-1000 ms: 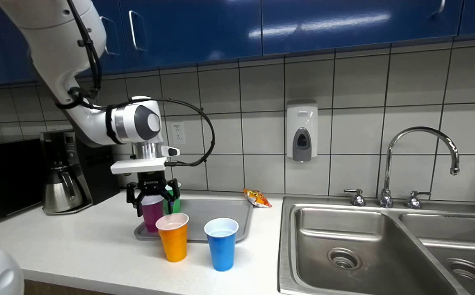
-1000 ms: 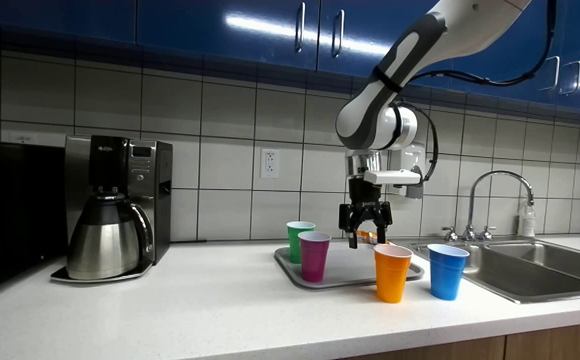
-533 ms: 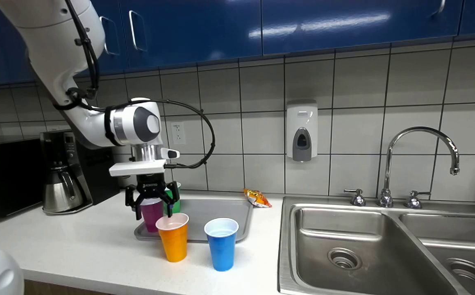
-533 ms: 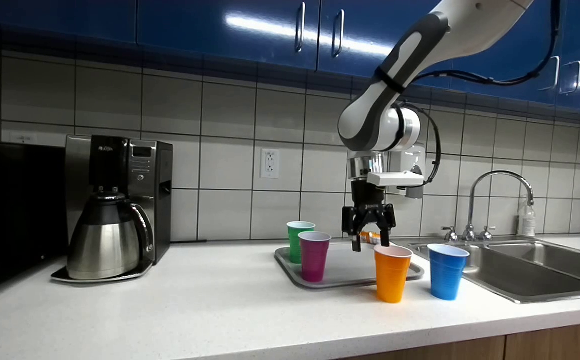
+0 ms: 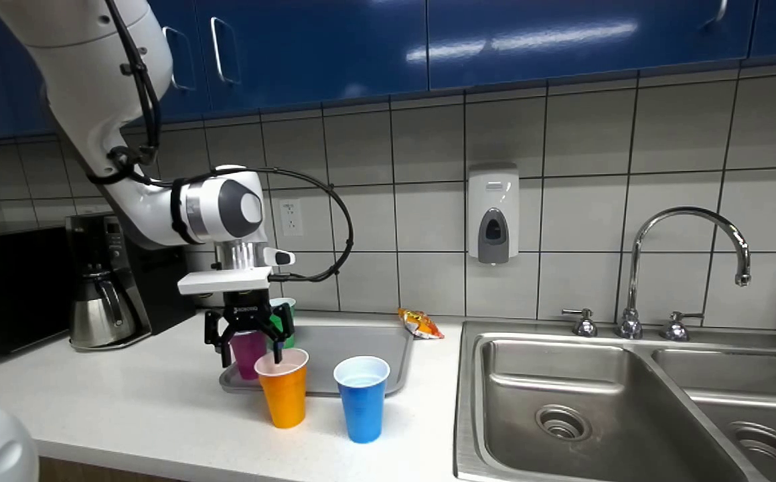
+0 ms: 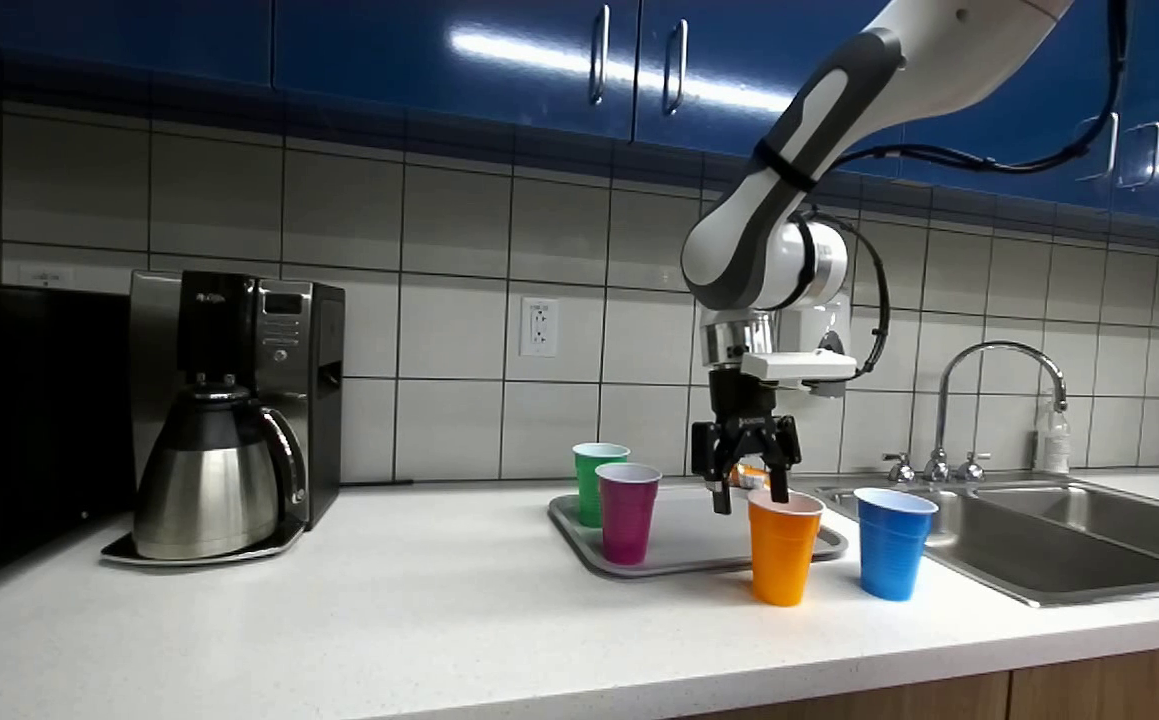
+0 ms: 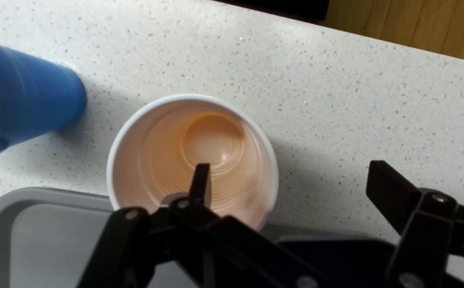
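A: What's the room like?

B: A kitchen. A white bench runs along a tiled wall, under blue cupboards. It has a sink and a coffee pot.

A: Where are the cups?

B: The orange cup stands on the bench by the edge of a grey tray. The blue cup is near it. The purple cup and the green cup are on the tray.

A: What's new since a second ago?

B: The tool is lower and closer to the orange cup. The cups are in the same spots.

A: How are its fingers?

B: Spread wide apart. One points down at the orange cup's mouth, and one is outside the cup. I can't tell if either touches it.
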`<action>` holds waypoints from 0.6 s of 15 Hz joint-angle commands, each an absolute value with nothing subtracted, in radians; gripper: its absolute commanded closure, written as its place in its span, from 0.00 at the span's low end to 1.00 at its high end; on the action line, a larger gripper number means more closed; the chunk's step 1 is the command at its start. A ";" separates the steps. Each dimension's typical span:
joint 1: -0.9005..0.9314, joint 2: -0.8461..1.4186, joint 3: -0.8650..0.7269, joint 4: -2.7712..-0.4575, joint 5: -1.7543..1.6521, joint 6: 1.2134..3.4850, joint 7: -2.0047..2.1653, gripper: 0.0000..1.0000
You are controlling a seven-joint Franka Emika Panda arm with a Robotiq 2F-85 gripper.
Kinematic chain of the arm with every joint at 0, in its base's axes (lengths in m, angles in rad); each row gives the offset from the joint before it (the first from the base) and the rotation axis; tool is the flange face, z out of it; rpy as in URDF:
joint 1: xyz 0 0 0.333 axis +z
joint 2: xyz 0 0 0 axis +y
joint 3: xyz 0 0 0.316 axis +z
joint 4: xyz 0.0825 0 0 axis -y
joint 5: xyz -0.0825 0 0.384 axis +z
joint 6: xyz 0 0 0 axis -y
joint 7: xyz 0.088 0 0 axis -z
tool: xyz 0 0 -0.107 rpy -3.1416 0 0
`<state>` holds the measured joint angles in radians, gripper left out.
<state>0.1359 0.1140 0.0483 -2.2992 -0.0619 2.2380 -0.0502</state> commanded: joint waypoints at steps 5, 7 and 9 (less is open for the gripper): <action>0.117 0.121 0.058 -2.341 -0.088 2.284 -0.029 0.00; 0.117 0.129 0.058 -2.338 -0.086 2.295 -0.032 0.27; 0.118 0.136 0.058 -2.335 -0.086 2.303 -0.033 0.32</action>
<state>0.1325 0.1374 0.0478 -2.3290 -0.0644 2.2798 -0.0502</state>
